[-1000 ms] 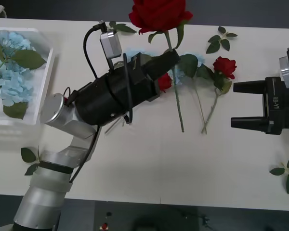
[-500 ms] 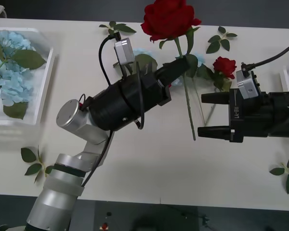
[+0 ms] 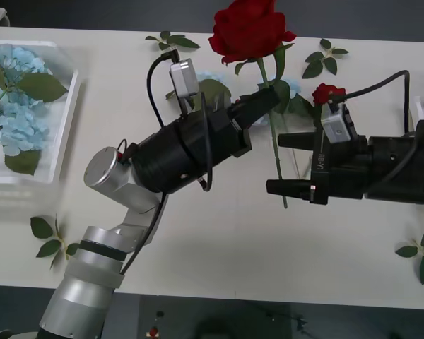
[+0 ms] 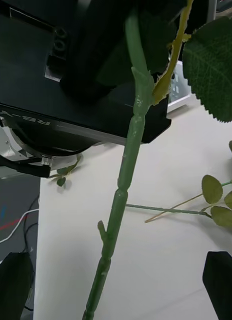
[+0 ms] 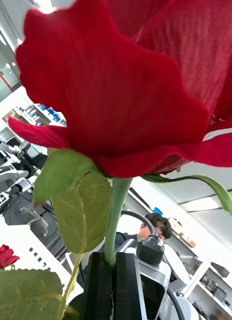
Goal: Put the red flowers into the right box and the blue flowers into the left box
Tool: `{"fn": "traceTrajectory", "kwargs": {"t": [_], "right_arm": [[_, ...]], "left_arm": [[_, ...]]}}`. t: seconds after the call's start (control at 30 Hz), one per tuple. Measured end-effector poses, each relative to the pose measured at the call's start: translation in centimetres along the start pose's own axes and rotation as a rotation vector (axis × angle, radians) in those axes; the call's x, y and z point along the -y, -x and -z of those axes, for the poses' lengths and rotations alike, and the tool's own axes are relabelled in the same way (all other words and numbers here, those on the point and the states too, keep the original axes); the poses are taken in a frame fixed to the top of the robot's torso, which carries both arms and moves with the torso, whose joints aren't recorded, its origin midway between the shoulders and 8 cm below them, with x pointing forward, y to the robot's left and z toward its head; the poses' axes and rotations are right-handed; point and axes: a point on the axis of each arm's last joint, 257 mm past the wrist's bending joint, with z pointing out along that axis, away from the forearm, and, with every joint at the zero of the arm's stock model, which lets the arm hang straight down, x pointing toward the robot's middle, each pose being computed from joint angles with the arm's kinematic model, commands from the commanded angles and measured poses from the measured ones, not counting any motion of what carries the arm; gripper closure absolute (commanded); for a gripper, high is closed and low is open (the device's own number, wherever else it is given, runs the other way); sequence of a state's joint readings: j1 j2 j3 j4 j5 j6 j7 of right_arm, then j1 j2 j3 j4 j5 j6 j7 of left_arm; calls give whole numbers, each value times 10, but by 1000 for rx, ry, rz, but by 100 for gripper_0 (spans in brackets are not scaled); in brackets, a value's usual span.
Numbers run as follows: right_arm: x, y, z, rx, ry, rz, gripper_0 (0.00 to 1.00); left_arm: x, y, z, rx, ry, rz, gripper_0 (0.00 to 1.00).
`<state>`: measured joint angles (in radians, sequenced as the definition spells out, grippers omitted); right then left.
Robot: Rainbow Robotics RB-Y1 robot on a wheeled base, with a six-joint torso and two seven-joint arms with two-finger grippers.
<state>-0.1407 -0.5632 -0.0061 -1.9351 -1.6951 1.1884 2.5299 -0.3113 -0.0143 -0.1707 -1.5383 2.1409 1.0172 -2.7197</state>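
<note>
The left gripper pinches the thin green stem of one artificial deep-red rose and holds it upright above the white table, bloom on top. The right gripper has its black fingers spread on both sides of the lower stem (not touching it). Pale blue hydrangea-like flowers lie in the white translucent plastic bin at the left.

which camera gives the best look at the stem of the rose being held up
The right wrist view: the stem runs its whole length between the open right gripper. The front view shows it thin and partly hidden; the left wrist view shows where the left gripper clamps it.
</note>
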Motion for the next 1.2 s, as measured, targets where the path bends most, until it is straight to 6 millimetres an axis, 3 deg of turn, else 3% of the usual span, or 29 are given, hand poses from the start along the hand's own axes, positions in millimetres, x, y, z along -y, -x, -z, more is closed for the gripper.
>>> {"fn": "traceTrajectory", "kwargs": {"t": [0.37, 0.4, 0.43, 1.0, 1.03, 1.07, 1.1, 1.2], "right_arm": [[-4, -6, -18, 2, -5, -94, 0], [-5, -8, -19, -4, -4, -92, 30], [-5, -9, -20, -6, -2, -94, 99], [-5, -5, -21, -4, -1, -163, 100], [-4, -5, -21, -4, -1, -162, 100], [-4, -5, -21, -4, -1, -162, 100], [-4, -5, -21, -4, -1, -163, 100], [-4, -5, -21, -4, -1, -163, 100]], "left_arm": [[5, -8, -4, -14, -14, 10, 100], [5, -8, -4, -14, -14, 10, 100], [5, -8, -4, -14, -14, 10, 100], [0, -6, -5, -7, 4, 9, 100], [0, -6, -5, -7, 4, 9, 97], [0, -6, -5, -7, 5, 9, 69], [0, -6, -5, -6, 6, 9, 49], [-1, -6, -5, -6, 10, 8, 34]]}}
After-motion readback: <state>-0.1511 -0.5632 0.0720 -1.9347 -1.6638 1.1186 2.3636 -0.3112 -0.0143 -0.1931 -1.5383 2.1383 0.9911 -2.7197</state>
